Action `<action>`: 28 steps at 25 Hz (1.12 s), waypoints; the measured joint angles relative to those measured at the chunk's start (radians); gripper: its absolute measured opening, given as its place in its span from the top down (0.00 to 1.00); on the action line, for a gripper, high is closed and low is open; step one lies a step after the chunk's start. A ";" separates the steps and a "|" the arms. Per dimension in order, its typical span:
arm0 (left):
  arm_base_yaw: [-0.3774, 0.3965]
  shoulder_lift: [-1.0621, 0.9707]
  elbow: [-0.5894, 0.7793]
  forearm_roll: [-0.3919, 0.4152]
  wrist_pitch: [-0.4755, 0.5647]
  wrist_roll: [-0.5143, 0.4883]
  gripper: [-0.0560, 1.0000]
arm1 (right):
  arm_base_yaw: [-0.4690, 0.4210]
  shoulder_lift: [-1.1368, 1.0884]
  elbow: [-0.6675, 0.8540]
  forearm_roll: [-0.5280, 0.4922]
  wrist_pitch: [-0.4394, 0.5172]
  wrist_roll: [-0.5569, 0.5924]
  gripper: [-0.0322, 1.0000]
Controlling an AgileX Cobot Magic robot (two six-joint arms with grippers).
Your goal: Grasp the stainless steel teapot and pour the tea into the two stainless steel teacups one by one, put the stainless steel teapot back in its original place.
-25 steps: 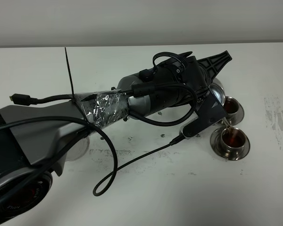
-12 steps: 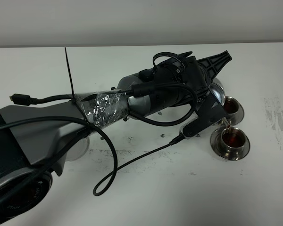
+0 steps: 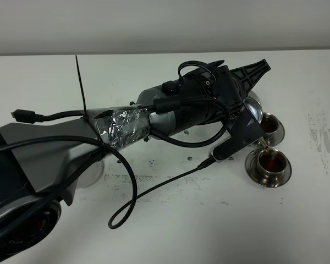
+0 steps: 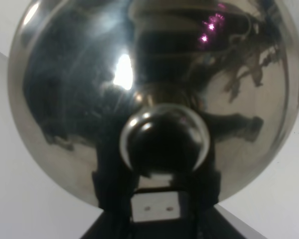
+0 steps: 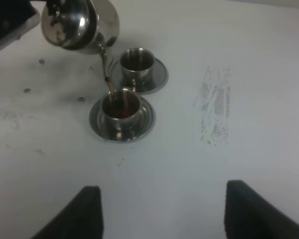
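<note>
Left arm reaches across the white tabletop (image 3: 170,209) toward the far right. Its hand (image 4: 157,199) is clamped tight on the shiny squat stainless steel teapot (image 5: 79,25). The wrist view is filled by the pot's mirrored dome (image 4: 154,89) and round lid knob (image 4: 164,142), with black hand parts at either side of the knob; exactly which part of the pot is pinched cannot be told.

Teapot held in the air, tipped, thin curved spout (image 5: 104,57) pointing down over the nearer cup. From the high camera most of the pot is hidden by the arm; only a bright sliver (image 3: 254,110) shows.

A thin stream of reddish-brown clear tea (image 5: 110,89) falls from the spout tip into the nearer small steel teacup (image 5: 120,108), which stands on its round steel saucer (image 5: 144,124). Dark red liquid visible in that cup (image 3: 272,163).

Second matching steel teacup (image 5: 137,60) sits on its own saucer (image 5: 159,77) just behind the first, saucers nearly touching. It also holds dark liquid (image 3: 269,125).

Right hand (image 5: 162,209): two dark fingertips (image 5: 84,209) spread well apart, nothing between them, hanging above bare tabletop, well apart from the cups.

Grey scuff patch (image 5: 214,104) on the tabletop beside the cups. Loose black cable (image 3: 126,203) loops off the left arm.
</note>
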 joint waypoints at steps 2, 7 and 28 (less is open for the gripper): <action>0.000 0.000 0.000 0.000 0.000 0.000 0.77 | 0.000 0.000 0.000 0.000 0.000 0.000 0.48; 0.000 0.000 0.000 0.000 0.000 0.009 0.77 | 0.000 0.000 0.000 0.000 0.000 0.000 0.48; 0.000 0.000 0.000 0.000 0.000 0.014 0.77 | 0.000 0.000 0.000 0.000 0.000 0.000 0.48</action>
